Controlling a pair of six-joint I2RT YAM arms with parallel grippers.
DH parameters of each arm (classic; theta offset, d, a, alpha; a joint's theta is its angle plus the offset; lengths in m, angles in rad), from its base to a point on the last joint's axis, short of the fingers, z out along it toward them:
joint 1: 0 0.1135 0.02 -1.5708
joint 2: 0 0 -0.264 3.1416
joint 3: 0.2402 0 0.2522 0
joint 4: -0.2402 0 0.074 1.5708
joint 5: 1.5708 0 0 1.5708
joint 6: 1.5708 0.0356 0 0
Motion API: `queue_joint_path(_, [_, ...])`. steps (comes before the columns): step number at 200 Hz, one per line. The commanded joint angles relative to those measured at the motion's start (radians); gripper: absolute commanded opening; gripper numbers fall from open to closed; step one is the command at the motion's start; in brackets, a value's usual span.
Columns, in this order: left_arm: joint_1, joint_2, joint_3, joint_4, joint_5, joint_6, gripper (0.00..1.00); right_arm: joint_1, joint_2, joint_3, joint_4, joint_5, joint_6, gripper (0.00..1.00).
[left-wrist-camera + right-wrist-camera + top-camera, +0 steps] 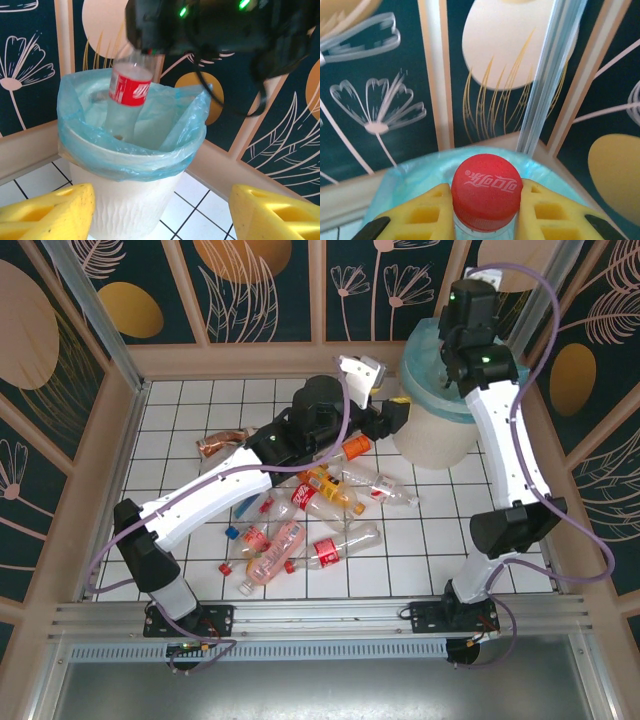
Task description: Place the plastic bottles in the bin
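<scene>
Red-capped bottle (486,186) pinched by right gripper (486,202), base inside bin (125,160) mouth; left gripper (160,212) spread near bin; bottles (300,525) crowd tabletop (450,540)

One bin (435,435) stands at the upper right of the top view. One bottle (127,95) is upright over its mouth, with one red cap (486,192). About ten more bottles (345,543) lie on the tiles in the middle of the frame (the heap overlaps, so no exact count). One is a crushed copper-coloured bottle (215,443) apart at the upper left. At least three have red labels, two are orange and one is pink. There are two arms: left (215,495) and right (505,430).
</scene>
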Motion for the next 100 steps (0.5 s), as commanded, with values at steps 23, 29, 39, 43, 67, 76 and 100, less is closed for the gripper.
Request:
queue_joint_path(23, [0.001, -0.037, -0.07, 0.022, 0.005, -0.019, 0.72, 0.005, -0.046, -0.219, 0.206, -0.07, -0.013, 0.0])
queue_joint_path(29, [0.001, -0.04, -0.078, 0.023, 0.003, -0.019, 0.72, 0.0, -0.049, -0.251, 0.224, -0.08, -0.011, 0.0])
queue_joint_path(39, [0.002, -0.047, -0.089, 0.023, 0.003, -0.02, 0.72, -0.009, -0.049, -0.291, 0.243, -0.102, -0.005, 0.0])
queue_joint_path(43, [0.001, -0.049, -0.092, 0.023, 0.003, -0.019, 0.72, -0.012, -0.048, -0.305, 0.249, -0.109, -0.002, 0.0])
queue_joint_path(67, [0.001, -0.059, -0.113, 0.023, 0.0, -0.018, 0.72, -0.038, -0.046, -0.387, 0.284, -0.17, 0.019, 0.0])
queue_joint_path(76, [0.002, -0.062, -0.12, 0.027, 0.0, -0.02, 0.72, -0.048, -0.044, -0.414, 0.296, -0.199, 0.026, 0.0])
queue_joint_path(100, [0.002, -0.068, -0.139, 0.037, 0.0, -0.025, 0.72, -0.065, -0.033, -0.472, 0.324, -0.238, 0.03, 0.01])
